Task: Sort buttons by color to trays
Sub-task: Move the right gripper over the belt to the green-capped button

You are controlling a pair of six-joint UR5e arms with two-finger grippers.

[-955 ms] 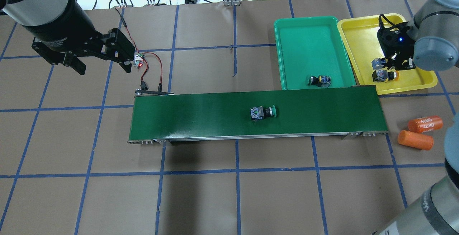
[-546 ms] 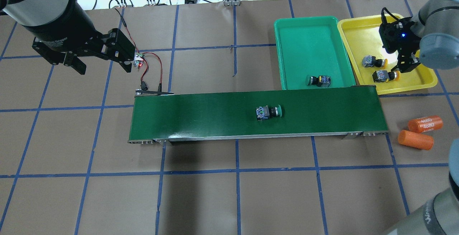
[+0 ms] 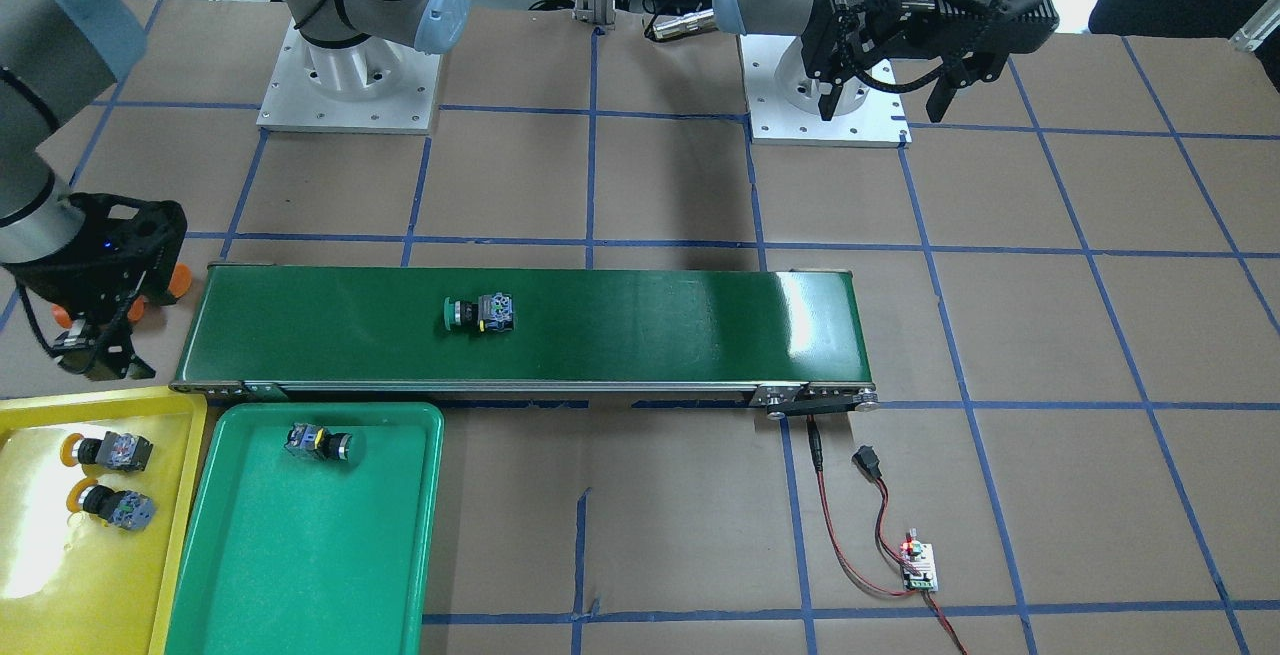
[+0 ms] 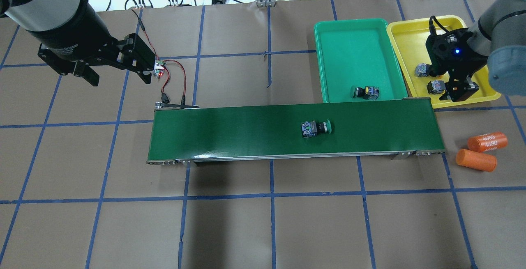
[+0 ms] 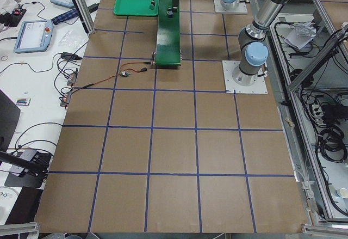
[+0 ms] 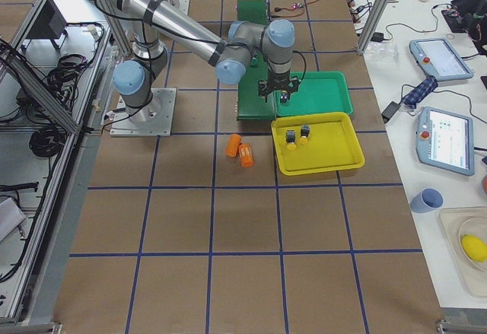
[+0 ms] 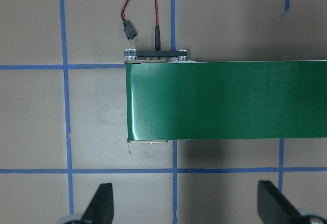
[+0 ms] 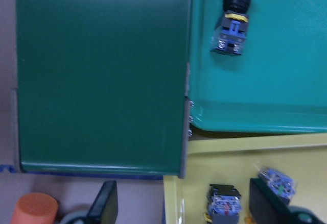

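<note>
A green-capped button (image 4: 316, 128) lies on its side on the conveyor belt (image 4: 246, 133), right of the middle; it also shows in the front view (image 3: 478, 314). A second green button (image 4: 365, 92) lies in the green tray (image 4: 351, 21). Two yellow buttons (image 4: 421, 70) (image 4: 434, 87) lie in the yellow tray (image 4: 404, 39). My right gripper (image 4: 457, 91) is open and empty, above the yellow tray's near edge by the belt's end; its wrist view shows both fingers (image 8: 104, 206) wide apart. My left gripper (image 4: 117, 76) is open and empty, high beyond the belt's left end.
Two orange cylinders (image 4: 487, 141) (image 4: 476, 160) lie on the table right of the belt. A small circuit board (image 4: 158, 70) with red and black wires lies near the belt's left end. Blue tape lines cross the brown table.
The green button has ridden to the right on the belt. My right gripper has let go of a yellow button in the yellow tray and moved toward the tray's near edge. The left arm is still.
</note>
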